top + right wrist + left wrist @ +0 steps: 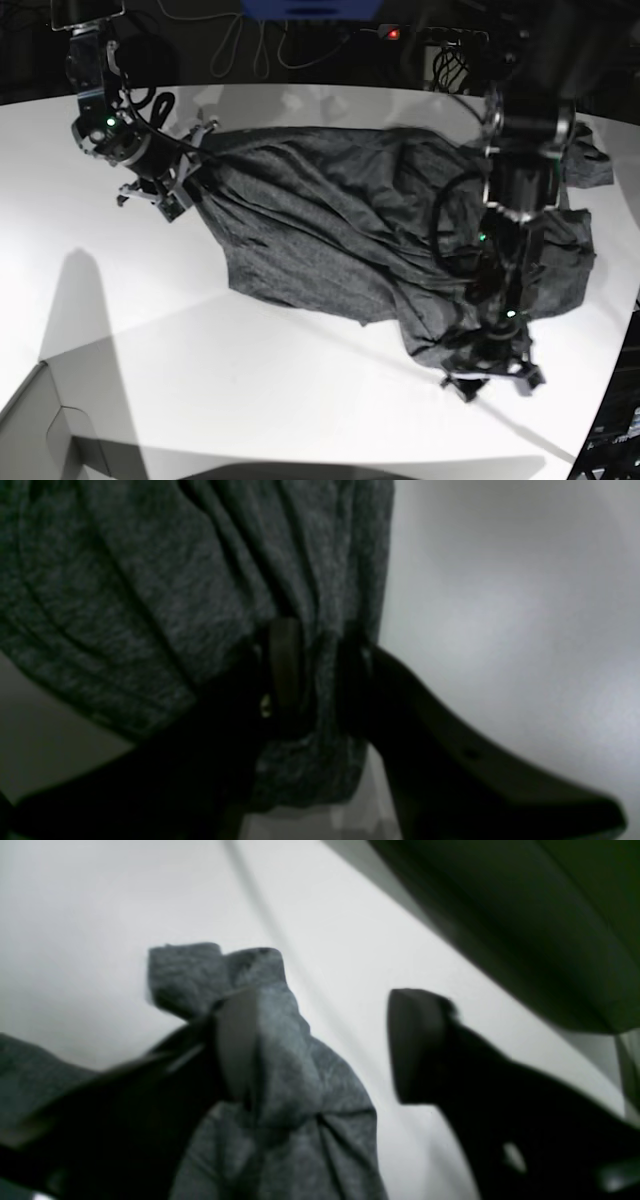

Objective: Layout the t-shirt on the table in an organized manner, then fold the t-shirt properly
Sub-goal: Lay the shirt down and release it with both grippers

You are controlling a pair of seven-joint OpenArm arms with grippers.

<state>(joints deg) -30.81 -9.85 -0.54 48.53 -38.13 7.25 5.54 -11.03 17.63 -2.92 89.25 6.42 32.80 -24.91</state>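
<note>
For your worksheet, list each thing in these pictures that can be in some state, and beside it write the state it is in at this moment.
t-shirt: crumpled, spread unevenly, not folded.
left gripper: open, cloth lying beyond its fingers.
right gripper: part open around the t-shirt, a bunched fold between its fingers.
table: bears the t-shirt.
grey box: only a corner shows; state cannot be told.

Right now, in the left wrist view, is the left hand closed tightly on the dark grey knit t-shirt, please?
No, the left hand stands open, with the dark grey knit t-shirt lying beyond its fingers.
</note>
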